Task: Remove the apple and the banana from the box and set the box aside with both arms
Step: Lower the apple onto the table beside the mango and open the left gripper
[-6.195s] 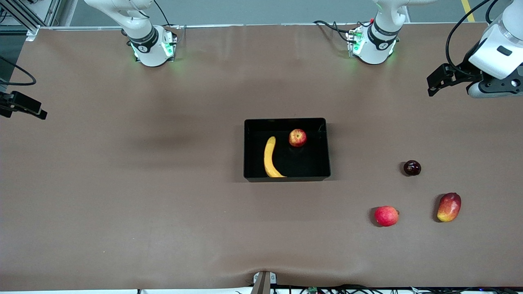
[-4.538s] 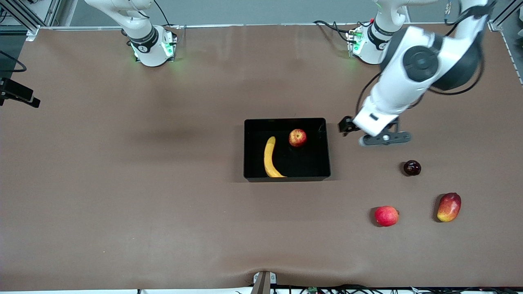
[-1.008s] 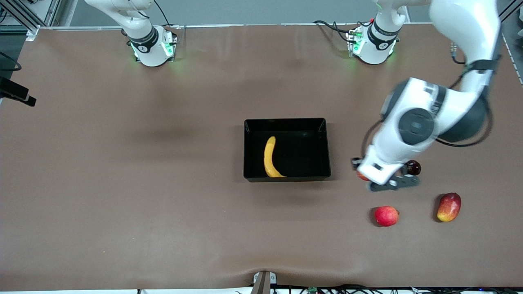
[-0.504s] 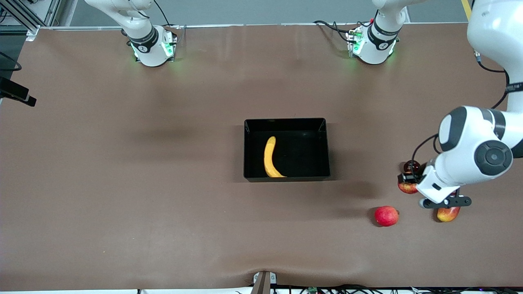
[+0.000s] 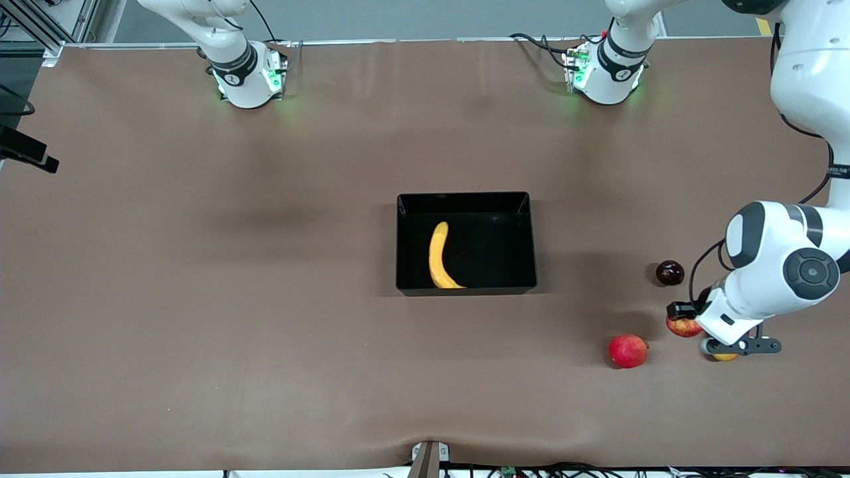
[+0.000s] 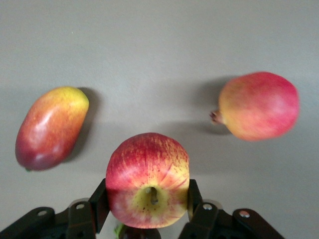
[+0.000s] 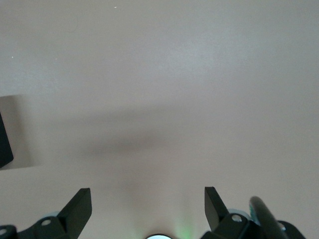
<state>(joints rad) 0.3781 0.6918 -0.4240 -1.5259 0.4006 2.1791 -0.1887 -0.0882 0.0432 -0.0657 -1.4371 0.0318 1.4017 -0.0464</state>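
Over the table's left-arm end, the left gripper (image 6: 148, 211) hangs with its fingers (image 6: 98, 205) clamped on the apple (image 6: 147, 180), stem end toward the wrist camera. It is above bare mat (image 5: 265, 372) between the mango (image 6: 49, 127) and the pink-red fruit (image 6: 259, 105), with the dark round fruit (image 5: 670, 273) also close by. From the front, the apple (image 5: 682, 326) peeks out beside the wrist, and the mango is mostly hidden under the arm there. How high the apple hangs above the mat is hard to judge. The step in hand looks like setting the apple down, so it would do well to lower straight into the free gap, well apart from both neighbours. The fingers should part only once the fruit rests, or a round apple may roll into the others. After release a straight lift would avoid nudging it. Back at mid-table, the banana (image 5: 438, 256) lies in the box (image 5: 465, 199), along the wall toward the right arm's end, so that fruit is not yet out and the box is not yet moved. The right gripper (image 7: 148, 203) waits at its own end of the table over bare mat, its fingers spread wide and empty; only its edge (image 5: 26, 155) shows from the front. No brand or label can be read on the fruit or box; small markings on the arm collars are too small to make out.
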